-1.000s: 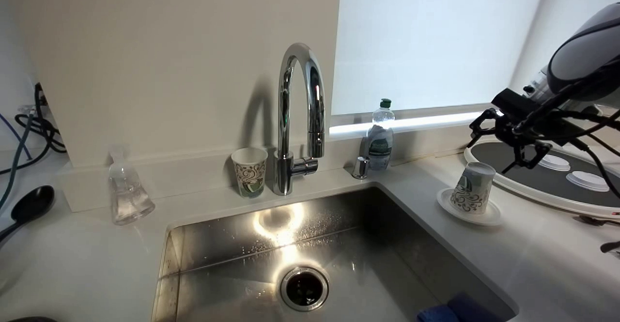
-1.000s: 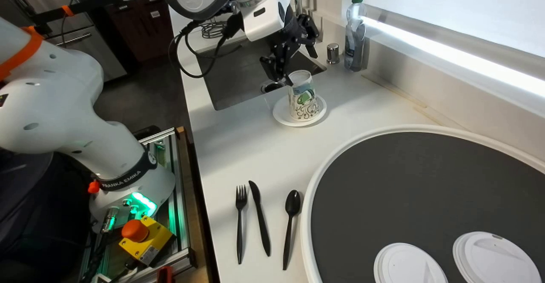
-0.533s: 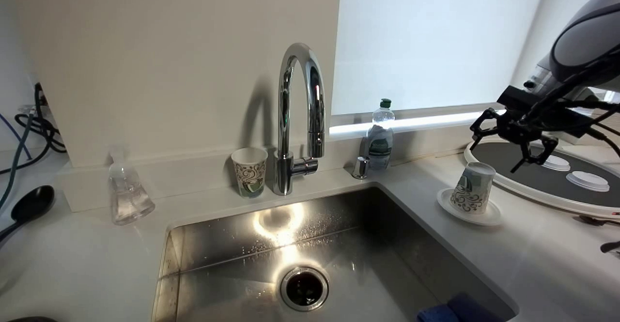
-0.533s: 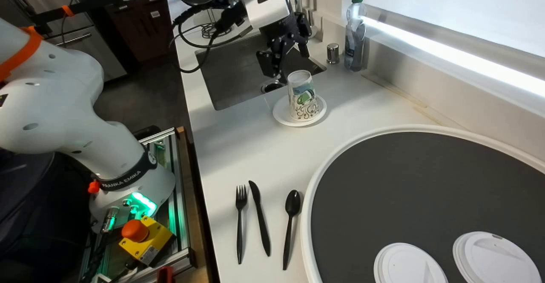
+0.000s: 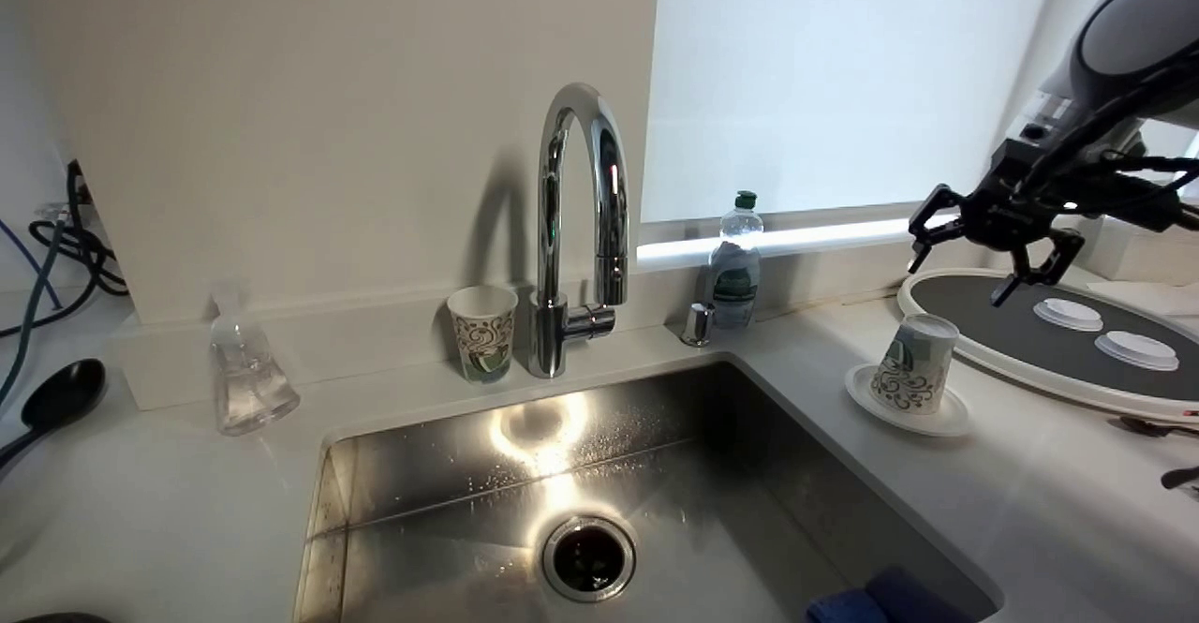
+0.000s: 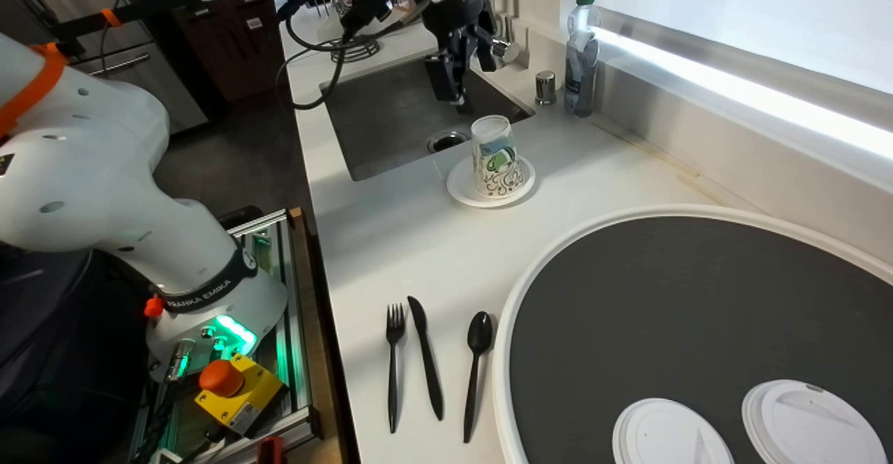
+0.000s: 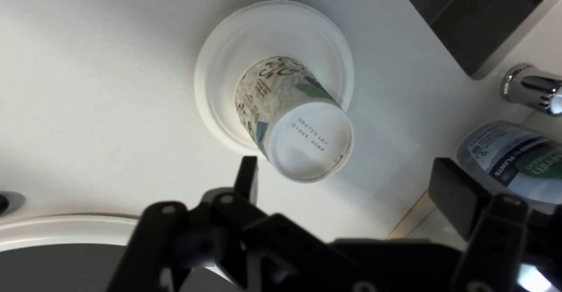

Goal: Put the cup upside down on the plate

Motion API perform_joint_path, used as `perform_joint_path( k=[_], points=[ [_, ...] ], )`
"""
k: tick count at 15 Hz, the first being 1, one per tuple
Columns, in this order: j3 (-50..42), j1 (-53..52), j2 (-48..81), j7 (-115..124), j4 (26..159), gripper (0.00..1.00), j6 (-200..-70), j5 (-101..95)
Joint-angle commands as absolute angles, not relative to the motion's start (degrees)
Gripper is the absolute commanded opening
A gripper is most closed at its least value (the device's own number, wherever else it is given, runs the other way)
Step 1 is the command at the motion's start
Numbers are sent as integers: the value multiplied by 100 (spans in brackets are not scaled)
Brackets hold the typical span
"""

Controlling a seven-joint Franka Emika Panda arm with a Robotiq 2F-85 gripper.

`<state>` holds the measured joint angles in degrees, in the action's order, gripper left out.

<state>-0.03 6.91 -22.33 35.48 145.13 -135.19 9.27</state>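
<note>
- Moved since the earlier frame: my gripper (image 5: pixel 959 277), now higher; jaws wide apart, nothing held.
- Cup (image 7: pixel 295 120), one, patterned: upside down, base up, standing on the plate (image 7: pixel 274 30), clear of my jaws.
- Task: placing appears done; I judge only backing off remains.

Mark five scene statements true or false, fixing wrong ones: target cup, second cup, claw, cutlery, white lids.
1. The cup stands upside down on the plate. True.
2. The second cup, beside the faucet, stands mouth up. True.
3. The claw is clamped on the upside-down cup. False: it is open, apart from that cup.
4. The fork, knife and spoon lie on the plate. False: they lie on the counter.
5. Two white lids lie on the grey disc. True.
</note>
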Motion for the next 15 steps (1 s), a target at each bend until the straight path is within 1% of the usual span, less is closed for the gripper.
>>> perform_joint_path(
  k=[1, 12, 13, 15],
  points=[
    [7, 646, -2309, 2947, 14349, 100, -13094, 786],
    [15, 500, -2216, 1624, 13978, 100, -12523, 541],
    [26, 531, -2238, 1814, 14074, 100, -12776, 638],
    [23, 517, -2237, 1723, 14064, 100, -12758, 616]
  ],
)
